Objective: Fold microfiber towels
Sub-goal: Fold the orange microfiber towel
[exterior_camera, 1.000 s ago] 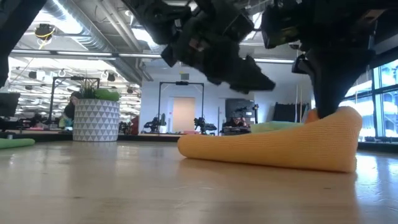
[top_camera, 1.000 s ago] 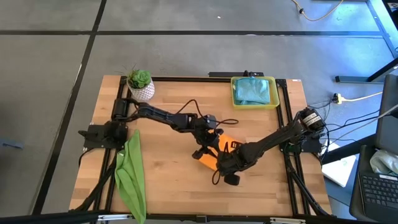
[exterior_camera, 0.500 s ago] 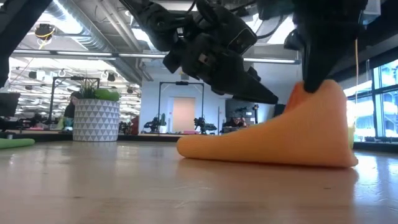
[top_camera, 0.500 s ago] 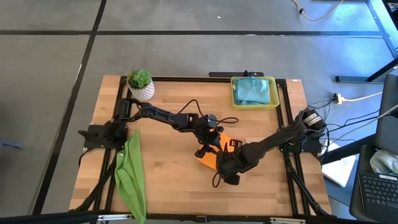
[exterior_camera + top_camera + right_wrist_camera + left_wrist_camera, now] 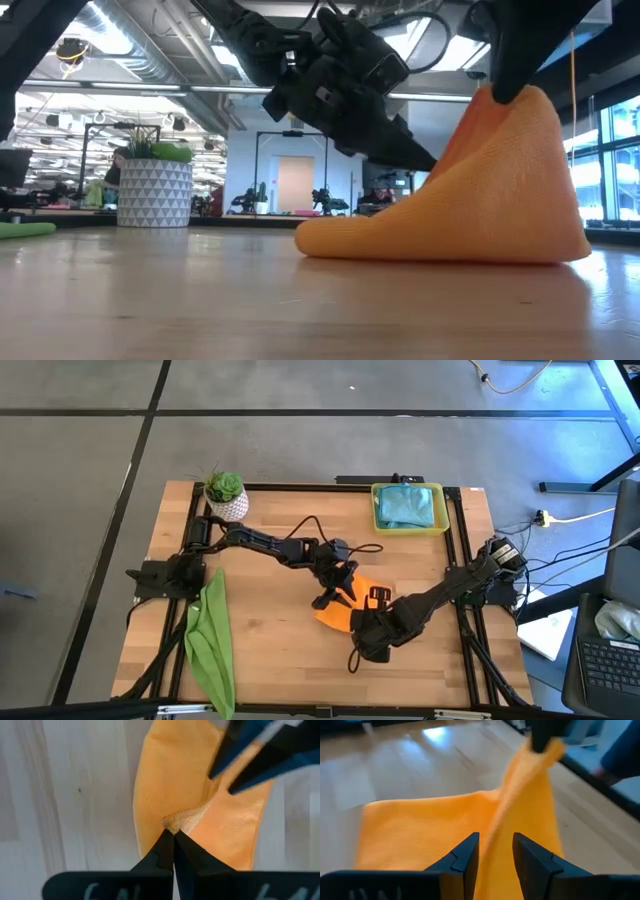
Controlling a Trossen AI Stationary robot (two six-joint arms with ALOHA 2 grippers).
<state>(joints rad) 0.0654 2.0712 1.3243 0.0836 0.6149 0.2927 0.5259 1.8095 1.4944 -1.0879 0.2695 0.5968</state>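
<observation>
Right gripper near mid-worktop, fingers pinched tight on one edge of the orange towel, pulling it up into a peak. Just behind, left gripper hangs over the same towel, fingers part open, holding nothing. Green towel at the left edge; teal towels in the yellow tray at the far side.

Bare table between green towel, orange towel

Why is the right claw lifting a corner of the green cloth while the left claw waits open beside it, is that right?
Not quite: the cloth being lifted is the orange cloth, not green. The right wrist view shows the right claw pinching its corner; the left claw is open beside it.
</observation>
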